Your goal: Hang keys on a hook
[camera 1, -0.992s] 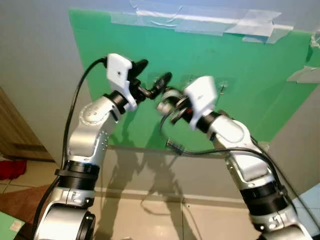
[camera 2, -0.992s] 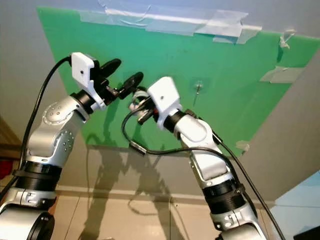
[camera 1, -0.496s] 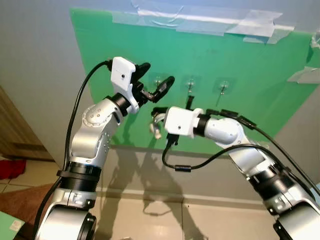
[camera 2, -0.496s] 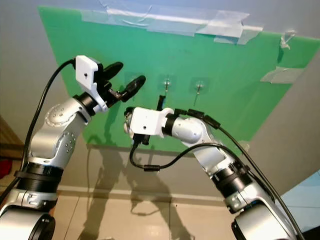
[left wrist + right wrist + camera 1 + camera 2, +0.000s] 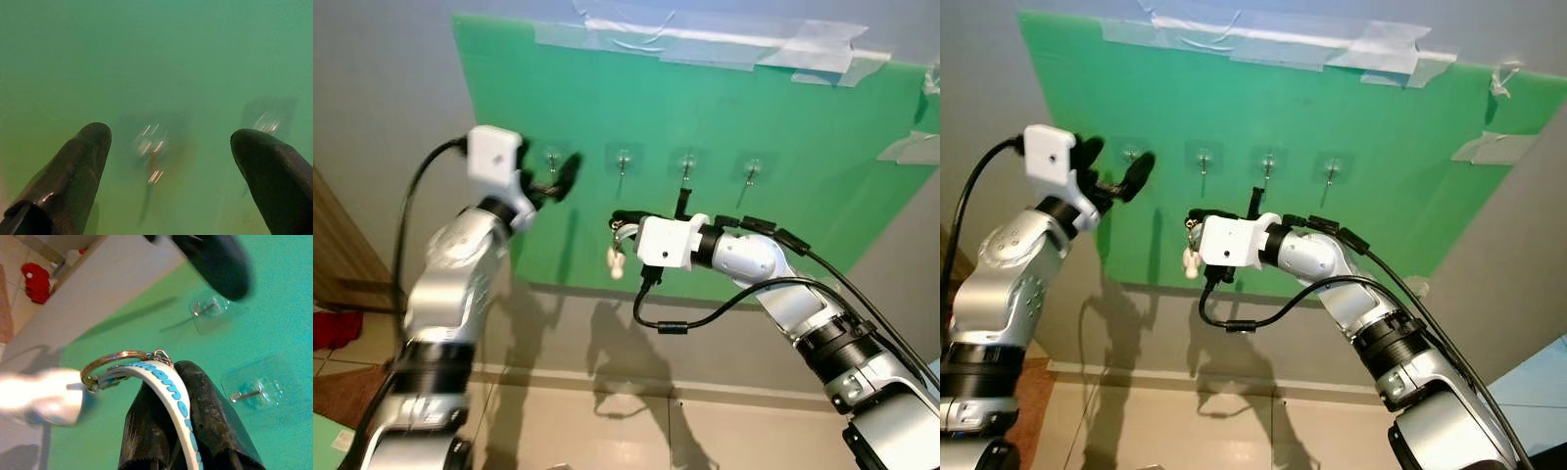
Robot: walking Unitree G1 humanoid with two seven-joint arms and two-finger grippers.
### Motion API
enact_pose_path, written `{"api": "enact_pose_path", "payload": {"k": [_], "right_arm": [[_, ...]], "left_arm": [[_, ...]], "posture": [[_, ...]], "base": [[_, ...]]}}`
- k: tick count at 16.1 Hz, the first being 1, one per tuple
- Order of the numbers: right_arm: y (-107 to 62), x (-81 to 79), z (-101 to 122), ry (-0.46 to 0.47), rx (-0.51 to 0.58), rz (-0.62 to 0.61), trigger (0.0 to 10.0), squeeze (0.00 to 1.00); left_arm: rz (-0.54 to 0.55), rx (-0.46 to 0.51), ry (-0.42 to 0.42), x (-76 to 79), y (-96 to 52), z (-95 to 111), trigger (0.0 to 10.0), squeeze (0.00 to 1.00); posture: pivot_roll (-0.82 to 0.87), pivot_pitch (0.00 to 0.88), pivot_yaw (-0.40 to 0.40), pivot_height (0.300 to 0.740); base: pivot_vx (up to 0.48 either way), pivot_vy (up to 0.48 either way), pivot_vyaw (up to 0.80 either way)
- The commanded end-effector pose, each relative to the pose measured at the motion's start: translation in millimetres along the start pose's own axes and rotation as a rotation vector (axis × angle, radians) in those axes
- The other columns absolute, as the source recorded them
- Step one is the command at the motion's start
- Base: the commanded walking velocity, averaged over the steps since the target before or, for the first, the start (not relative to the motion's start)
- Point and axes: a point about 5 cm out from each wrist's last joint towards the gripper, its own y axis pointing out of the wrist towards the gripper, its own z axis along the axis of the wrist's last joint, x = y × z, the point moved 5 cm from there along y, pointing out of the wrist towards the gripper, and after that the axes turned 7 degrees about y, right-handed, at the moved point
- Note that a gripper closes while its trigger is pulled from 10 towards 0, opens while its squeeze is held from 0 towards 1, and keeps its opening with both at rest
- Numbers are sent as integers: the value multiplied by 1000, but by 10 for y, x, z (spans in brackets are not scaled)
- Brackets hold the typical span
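Keys (image 5: 128, 366) pinched in right gripper (image 5: 181, 382), seemingly below hooks (image 5: 623, 162).

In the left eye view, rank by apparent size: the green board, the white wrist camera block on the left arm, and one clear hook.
1. green board
2. white wrist camera block, though it sits nearer the camera than the board
3. clear hook

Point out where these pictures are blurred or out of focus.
Left wrist view: the hooks on the green board are smeared. Right wrist view: the white fob is washed out and soft, while the key ring stays sharp. Eye views: crisp.
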Motion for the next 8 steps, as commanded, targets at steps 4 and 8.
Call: {"api": "enact_pose_path", "payload": {"k": [4,8], "right_arm": [[23,244,111,-225,28,-23,0,0],[23,209,134,-543,55,75,0,0]], "left_arm": [[-105,-131,28,217,-323,-257,10000,0],[-223,-178,-47,508,-499,-372,10000,0]], "posture": [[-2,2,-18,740],[13,0,-33,740]], "base": [[0,0,0],[0,0,0]]}}
